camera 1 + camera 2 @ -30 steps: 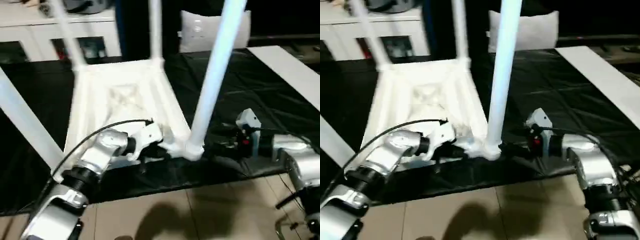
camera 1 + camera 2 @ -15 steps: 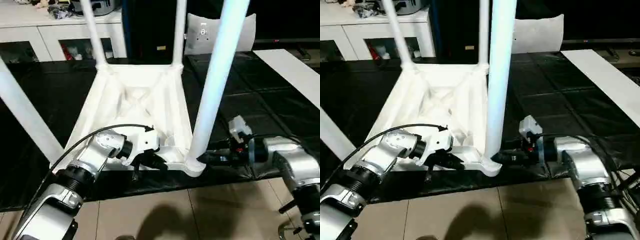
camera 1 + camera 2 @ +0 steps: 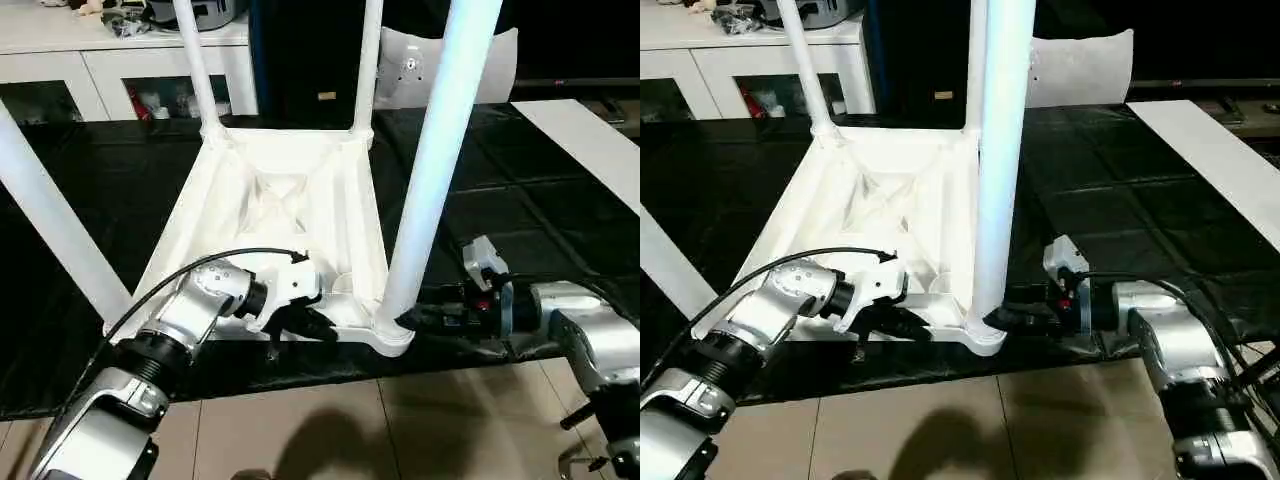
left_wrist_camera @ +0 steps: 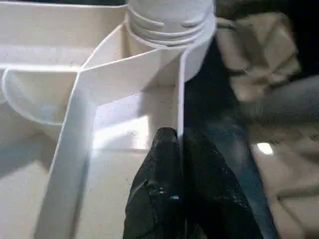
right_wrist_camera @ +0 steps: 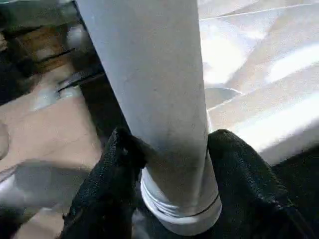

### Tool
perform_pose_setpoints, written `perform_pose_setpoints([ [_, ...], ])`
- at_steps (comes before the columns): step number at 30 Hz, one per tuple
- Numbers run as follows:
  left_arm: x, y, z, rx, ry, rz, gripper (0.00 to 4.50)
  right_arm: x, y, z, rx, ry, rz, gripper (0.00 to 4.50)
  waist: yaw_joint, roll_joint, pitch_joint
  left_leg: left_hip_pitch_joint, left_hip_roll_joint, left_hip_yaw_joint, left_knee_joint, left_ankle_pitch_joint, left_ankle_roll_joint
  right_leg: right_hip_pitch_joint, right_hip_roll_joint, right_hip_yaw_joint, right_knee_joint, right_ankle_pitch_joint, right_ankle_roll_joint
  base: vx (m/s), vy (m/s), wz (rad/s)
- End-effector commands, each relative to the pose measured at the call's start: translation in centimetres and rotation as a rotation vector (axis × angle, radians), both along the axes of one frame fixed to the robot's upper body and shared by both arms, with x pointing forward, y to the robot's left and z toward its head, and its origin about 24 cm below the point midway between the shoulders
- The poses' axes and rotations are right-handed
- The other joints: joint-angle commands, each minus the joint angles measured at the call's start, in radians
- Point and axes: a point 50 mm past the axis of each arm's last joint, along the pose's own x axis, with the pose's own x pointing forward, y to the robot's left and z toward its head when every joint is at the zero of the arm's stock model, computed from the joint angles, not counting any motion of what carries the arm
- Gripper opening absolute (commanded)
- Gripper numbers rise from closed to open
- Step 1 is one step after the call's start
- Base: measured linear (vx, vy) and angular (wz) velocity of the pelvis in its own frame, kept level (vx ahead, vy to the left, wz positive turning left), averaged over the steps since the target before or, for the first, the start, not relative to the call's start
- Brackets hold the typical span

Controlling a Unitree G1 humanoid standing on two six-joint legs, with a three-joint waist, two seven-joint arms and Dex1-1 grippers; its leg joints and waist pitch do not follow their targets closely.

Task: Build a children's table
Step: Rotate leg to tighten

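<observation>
The children's table lies upside down on the black mat, its ribbed white top (image 3: pixel 280 190) facing up and its legs standing in the corner sockets. My right gripper (image 3: pixel 412 320) is shut on the base of the near right leg (image 3: pixel 430 170), just above its socket. In the right wrist view a black finger (image 5: pixel 114 164) presses each side of the leg (image 5: pixel 159 89). My left gripper (image 3: pixel 318 325) is shut on the thin front rim of the top beside that same corner. The rim wall (image 4: pixel 180 99) runs down between its closed fingertips (image 4: pixel 167 144).
Three more legs rise at the near left (image 3: pixel 50 220), far left (image 3: pixel 195 60) and far right (image 3: pixel 367 60). A white cabinet with glass doors (image 3: pixel 60 80) and a grey plastic panel stand behind. A white board (image 3: pixel 590 140) lies at right. Tan floor (image 3: pixel 350 420) borders the black mat (image 3: pixel 520 200) in front.
The camera has shifted and steadied. My right gripper has closed in onto the base of the near right leg. The left gripper keeps its hold on the rim.
</observation>
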Motion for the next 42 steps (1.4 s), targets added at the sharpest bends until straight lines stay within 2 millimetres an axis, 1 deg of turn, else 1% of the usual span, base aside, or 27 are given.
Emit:
perform_pose_setpoints([
  [1, 0.9, -2.6, 1.1, -0.075, -0.048, 0.106, 0.0, 0.7, 3.0, 0.1, 0.012, -0.029, -0.055, 1.89, -0.019, -0.019, -0.06, 0.006, 0.015, -0.004, -0.061, -0.224, 0.019, 0.05, -0.055, 0.03, -0.104, -0.595, 0.019, 0.0, 0.0, 0.0],
  [2, 1.1, -3.2, 1.4, -0.099, -0.041, 0.148, 0.0, 1.4, 3.6, -0.1, 0.008, -0.024, -0.149, 1.86, -0.027, -0.017, -0.06, 0.009, 0.011, -0.004, -0.057, -0.238, 0.016, 0.049, -0.056, 0.023, -0.111, -0.623, 0.034, 0.0, 0.0, 0.0],
  [3, 1.2, -3.6, 1.6, -0.112, -0.039, 0.18, 0.0, 1.9, 4.0, -0.2, 0.001, -0.021, -0.205, 1.86, -0.046, -0.016, -0.059, 0.002, 0.009, -0.007, -0.055, -0.252, 0.012, 0.054, -0.053, 0.01, -0.118, -0.641, 0.059, 0.0, 0.0, 0.0],
  [4, 1.3, -3.8, 1.7, -0.12, -0.037, 0.2, 0.0, 2.2, 4.2, -0.2, -0.005, -0.019, -0.239, 1.67, -0.065, -0.013, -0.063, 0.006, 0.01, -0.009, -0.052, -0.27, 0.016, 0.055, -0.052, 0.002, -0.128, -0.636, 0.074, 0.0, 0.0, 0.0],
  [5, 1.4, -4.1, 1.8, -0.125, -0.036, 0.221, 0.0, 2.5, 4.4, -0.3, -0.014, -0.019, -0.274, 1.67, -0.073, -0.011, -0.066, 0.005, 0.013, -0.011, -0.055, -0.273, 0.022, 0.058, -0.052, 0.003, -0.126, -0.613, 0.071, 0.0, 0.0, 0.0],
  [6, 1.5, -4.7, 2.0, -0.132, -0.049, 0.259, 0.0, 3.4, 4.8, -0.4, -0.023, -0.026, -0.371, 1.58, -0.087, -0.005, -0.066, -0.007, 0.023, -0.019, -0.061, -0.278, 0.029, 0.07, -0.055, 0.0, -0.12, -0.572, 0.067, 0.0, 0.0, 0.0],
  [7, 1.6, -5.0, 2.1, -0.136, -0.059, 0.283, 0.0, 3.9, 5.1, -0.4, -0.029, -0.03, -0.436, 1.5, -0.098, 0.0, -0.068, -0.01, 0.034, -0.026, -0.068, -0.303, 0.03, 0.073, -0.055, -0.002, -0.118, -0.547, 0.065, 0.0, 0.0, 0.0],
  [8, 1.6, -5.6, 2.2, -0.146, -0.064, 0.31, 0.0, 4.6, 5.5, -0.5, -0.04, -0.046, -0.517, 1.47, -0.106, 0.0, -0.07, -0.003, 0.034, -0.023, -0.065, -0.303, 0.03, 0.069, -0.057, 0.001, -0.119, -0.53, 0.057, 0.0, 0.0, 0.0],
  [10, 1.6, -6.3, 2.3, -0.154, -0.066, 0.349, 0.0, 5.3, 6.2, -0.4, -0.041, -0.061, -0.622, 1.47, -0.123, -0.006, -0.068, -0.003, 0.018, -0.016, -0.061, -0.282, 0.028, 0.064, -0.06, 0.003, -0.119, -0.519, 0.026, 0.0, 0.0, 0.0],
  [11, 1.5, -6.6, 2.2, -0.147, -0.072, 0.369, 0.0, 5.6, 6.4, -0.5, -0.029, -0.065, -0.686, 1.47, -0.126, -0.007, -0.069, -0.004, 0.018, -0.016, -0.061, -0.272, 0.031, 0.066, -0.062, 0.005, -0.115, -0.511, 0.019, 0.0, 0.0, 0.0],
  [12, 1.5, -6.6, 2.2, -0.147, -0.072, 0.371, 0.0, 5.6, 6.4, -0.5, -0.028, -0.065, -0.69, 1.47, -0.125, -0.005, -0.07, -0.004, 0.018, -0.016, -0.063, -0.258, 0.034, 0.065, -0.062, 0.008, -0.115, -0.499, 0.01, 0.0, 0.0, 0.0],
  [13, 1.4, -6.8, 2.1, -0.139, -0.077, 0.384, 0.0, 5.7, 6.5, -0.5, -0.007, -0.071, -0.734, 1.47, -0.124, -0.007, -0.073, -0.009, 0.021, -0.016, -0.066, -0.223, 0.047, 0.068, -0.061, 0.017, -0.102, -0.446, -0.013, 0.0, 0.0, 0.0],
  [14, 1.4, -6.8, 2.1, -0.134, -0.079, 0.387, 0.0, 5.8, 6.3, -0.5, -0.009, -0.08, -0.753, 1.47, -0.123, -0.013, -0.075, -0.009, 0.024, -0.015, -0.067, -0.209, 0.051, 0.067, -0.062, 0.022, -0.098, -0.426, -0.023, 0.0, 0.0, 0.0],
  [16, 1.4, -6.7, 2.0, -0.128, -0.082, 0.391, 0.0, 5.8, 6.1, -0.5, -0.007, -0.09, -0.763, 1.64, -0.117, -0.009, -0.078, -0.01, 0.026, -0.013, -0.066, -0.162, 0.063, 0.065, -0.062, 0.033, -0.084, -0.359, -0.059, 0.0, 0.0, 0.0],
  [18, 1.5, -6.2, 1.8, -0.099, -0.098, 0.404, 0.0, 5.6, 5.3, -0.5, 0.006, -0.104, -0.77, 1.82, -0.106, -0.012, -0.079, -0.009, 0.026, -0.009, -0.063, -0.125, 0.08, 0.061, -0.06, 0.044, -0.067, -0.298, -0.099, 0.0, 0.0, 0.0],
  [19, 1.6, -6.0, 1.8, -0.091, -0.104, 0.409, 0.0, 5.6, 5.0, -0.5, 0.011, -0.106, -0.77, 1.82, -0.098, -0.011, -0.084, -0.015, 0.027, -0.01, -0.061, -0.083, 0.093, 0.069, -0.063, 0.047, -0.053, -0.246, -0.115, 0.0, 0.0, 0.0],
  [20, 1.7, -5.6, 1.7, -0.083, -0.11, 0.417, 0.0, 5.3, 4.3, -0.4, 0.023, -0.126, -0.753, 1.85, -0.093, -0.008, -0.085, -0.015, 0.028, -0.01, -0.06, -0.063, 0.099, 0.068, -0.062, 0.049, -0.048, -0.22, -0.122, 0.0, 0.0, 0.0],
  [21, 1.8, -5.4, 1.7, -0.08, -0.118, 0.419, 0.0, 5.1, 4.0, -0.4, 0.029, -0.133, -0.743, 1.85, -0.086, -0.011, -0.086, -0.016, 0.028, -0.008, -0.056, -0.03, 0.114, 0.067, -0.06, 0.051, -0.04, -0.174, -0.132, 0.0, 0.0, 0.0],
  [22, 1.9, -5.3, 1.7, -0.079, -0.125, 0.42, 0.0, 5.0, 3.7, -0.4, 0.033, -0.138, -0.731, 2.23, -0.082, -0.014, -0.086, -0.019, 0.026, -0.008, -0.054, -0.019, 0.122, 0.067, -0.059, 0.051, -0.038, -0.162, -0.135, 0.0, 0.0, 0.0],
  [23, 1.9, -5.1, 1.7, -0.077, -0.13, 0.412, 0.0, 4.8, 3.1, -0.3, 0.036, -0.145, -0.715, 2.23, -0.069, -0.013, -0.086, -0.022, 0.026, -0.006, -0.05, 0.007, 0.142, 0.066, -0.062, 0.053, -0.033, -0.147, -0.142, 0.0, 0.0, 0.0],
  [25, 1.9, -5.0, 1.7, -0.076, -0.131, 0.409, 0.0, 4.8, 2.9, -0.3, 0.037, -0.149, -0.711, 2.35, -0.058, -0.012, -0.085, -0.019, 0.028, -0.005, -0.05, 0.005, 0.142, 0.064, -0.061, 0.053, -0.034, -0.17, -0.138, 0.0, 0.0, 0.0],
  [26, 1.9, -4.5, 1.7, -0.074, -0.14, 0.383, 0.0, 4.7, 1.4, 0.0, 0.034, -0.162, -0.701, 2.49, -0.057, -0.01, -0.084, -0.017, 0.029, -0.005, -0.051, -0.001, 0.139, 0.063, -0.06, 0.053, -0.036, -0.184, -0.136, 0.0, 0.0, 0.0],
  [30, 1.8, -3.9, 1.7, -0.067, -0.14, 0.334, 0.0, 4.3, -0.2, 0.6, 0.042, -0.168, -0.624, 2.73, -0.041, -0.009, -0.082, -0.012, 0.033, -0.004, -0.054, -0.065, 0.117, 0.062, -0.06, 0.053, -0.047, -0.26, -0.108, 0.0, 0.0, 0.0],
  [33, 1.5, -3.1, 1.4, -0.041, -0.142, 0.255, 0.0, 3.6, -1.4, 1.3, 0.021, -0.17, -0.495, 3.06, -0.035, -0.012, -0.076, -0.007, 0.032, -0.003, -0.058, -0.115, 0.095, 0.058, -0.059, 0.054, -0.056, -0.319, -0.088, 0.0, 0.0, 0.0],
  [37, 0.9, -1.8, 0.9, 0.015, -0.121, 0.093, 0.0, 2.1, -2.0, 1.9, 0.013, -0.135, -0.235, 3.39, -0.026, -0.017, -0.072, -0.01, 0.024, -0.002, -0.06, -0.149, 0.094, 0.06, -0.055, 0.056, -0.067, -0.409, -0.049, 0.0, 0.0, 0.0],
  [40, 0.4, -1.4, 1.2, 0.011, -0.122, -0.024, 0.0, 1.9, -2.3, 2.0, -0.014, -0.113, -0.16, 3.58, -0.018, -0.017, -0.073, -0.004, 0.028, -0.001, -0.06, -0.147, 0.09, 0.055, -0.056, 0.059, -0.068, -0.423, -0.049, 0.0, 0.0, 0.0],
  [42, 0.2, -1.1, 1.4, 0.017, -0.111, -0.085, 0.0, 1.7, -2.3, 2.2, -0.019, -0.089, -0.099, 3.64, -0.011, -0.015, -0.076, 0.0, 0.031, 0.0, -0.06, -0.147, 0.088, 0.052, -0.055, 0.063, -0.061, -0.391, -0.073, 0.0, 0.0, 0.0],
])
